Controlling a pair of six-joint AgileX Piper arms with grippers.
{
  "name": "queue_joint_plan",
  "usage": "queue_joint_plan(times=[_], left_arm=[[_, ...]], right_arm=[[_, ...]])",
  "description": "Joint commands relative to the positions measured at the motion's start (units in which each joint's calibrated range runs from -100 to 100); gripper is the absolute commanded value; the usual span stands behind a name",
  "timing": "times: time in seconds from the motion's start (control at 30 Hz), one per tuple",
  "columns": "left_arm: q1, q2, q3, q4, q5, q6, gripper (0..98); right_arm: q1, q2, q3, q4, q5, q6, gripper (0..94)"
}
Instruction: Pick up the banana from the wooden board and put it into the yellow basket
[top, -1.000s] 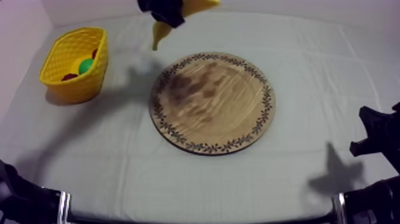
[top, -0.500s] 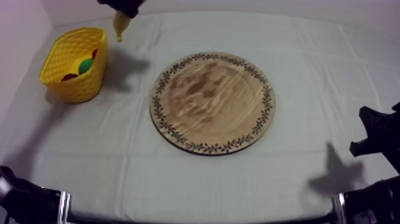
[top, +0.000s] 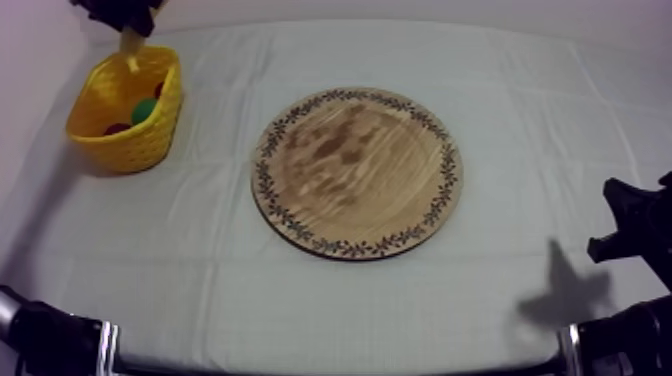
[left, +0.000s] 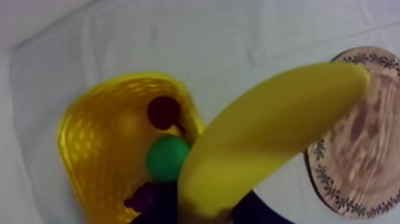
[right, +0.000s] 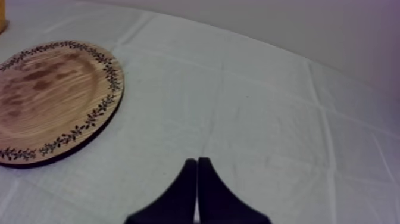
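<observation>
Lying bare on the cloth (top: 560, 120), the board (top: 356, 172) sits well off to the side of the left gripper (top: 120, 12), so pick and carry look all but done; the basket (top: 100, 140) stands just below that gripper; the banana (left: 268, 131) is clamped near the middle between its black fingers, tilted, about over the basket's rim, not yet inside; lowering and release are left, I judge; a green fruit (left: 168, 158) and a small red fruit (left: 163, 112) lie beneath; the left arm reaches in high, pointing down; the right gripper (right: 196, 179) rests low beside the board, fingers pressed together on nothing.
</observation>
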Motion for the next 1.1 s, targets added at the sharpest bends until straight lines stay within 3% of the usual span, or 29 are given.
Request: queue_joint_plan(times=[0.0, 0.33, 0.63, 1.07], left_arm=[[-1.50, -0.39, 0.62, -0.13, 0.07, 0.30, 27.8], [-7.09, -1.24, 1.22, 0.21, 2.89, 2.51, 29.1], [-8.10, 1.49, 0.80, 1.22, 3.72, 4.25, 31.5], [-10.17, 11.53, 3.94, 4.25, -1.12, 4.09, 34.9]], right_arm=[[0.00, 0.00, 0.01, 0.00, -0.01, 0.00, 0.3], [0.00, 0.00, 0.01, 0.00, -0.01, 0.00, 0.3], [0.00, 0.00, 0.01, 0.00, -0.01, -0.03, 0.3], [0.00, 0.00, 0.01, 0.00, -0.01, -0.03, 0.3]])
